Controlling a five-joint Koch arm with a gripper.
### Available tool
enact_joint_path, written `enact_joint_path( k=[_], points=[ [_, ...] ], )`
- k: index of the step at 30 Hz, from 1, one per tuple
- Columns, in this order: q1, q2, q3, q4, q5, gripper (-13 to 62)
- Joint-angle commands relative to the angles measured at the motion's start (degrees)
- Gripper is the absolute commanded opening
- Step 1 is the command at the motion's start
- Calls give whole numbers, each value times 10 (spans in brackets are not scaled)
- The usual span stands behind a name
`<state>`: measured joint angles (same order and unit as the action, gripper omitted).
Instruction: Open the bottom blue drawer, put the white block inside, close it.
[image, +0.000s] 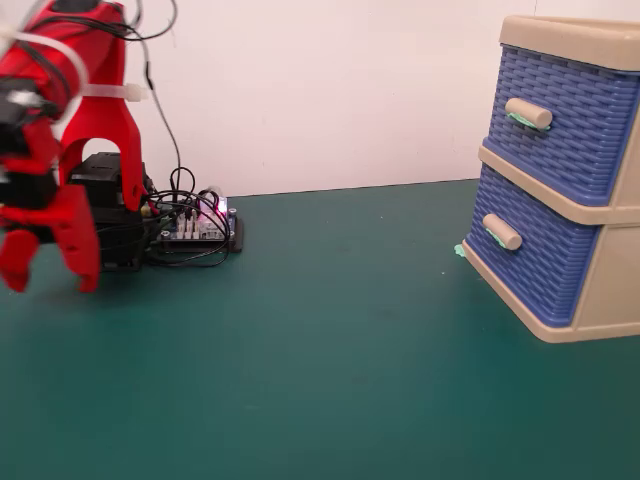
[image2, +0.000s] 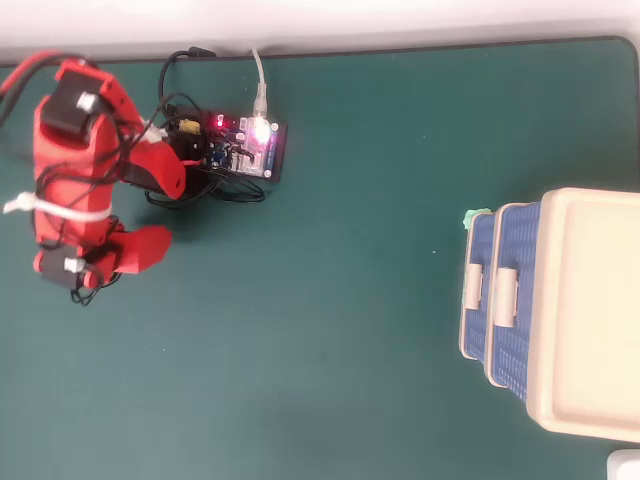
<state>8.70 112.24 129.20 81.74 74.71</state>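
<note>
The bottom blue drawer (image: 535, 262) is shut in the lower tier of the beige cabinet (image: 610, 290) at the right of the fixed view, its beige handle (image: 502, 231) facing left. In the overhead view the drawer front (image2: 477, 320) and its handle (image2: 473, 285) sit at the cabinet's left side. My red gripper (image: 50, 285) hangs at the far left, low over the green mat, fingers apart and empty. It shows in the overhead view (image2: 110, 262) too, far from the cabinet. The white block is not in view.
The matching upper drawer (image: 570, 125) is shut. A lit controller board with loose wires (image2: 245, 145) lies by the arm's base near the back wall. A small light-green scrap (image2: 476, 217) lies at the cabinet's foot. A pale object (image2: 626, 466) is cut off at the overhead view's corner.
</note>
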Motion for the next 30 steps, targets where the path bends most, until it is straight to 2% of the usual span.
enact_joint_path(
  k=[1,6,11,30],
  points=[
    [2,91,30,-3,4,339],
    [-3,229,113,40,4,339],
    [-4,226,139,127,-6,349],
    [-1,224,136,128,-11,345]
  ],
)
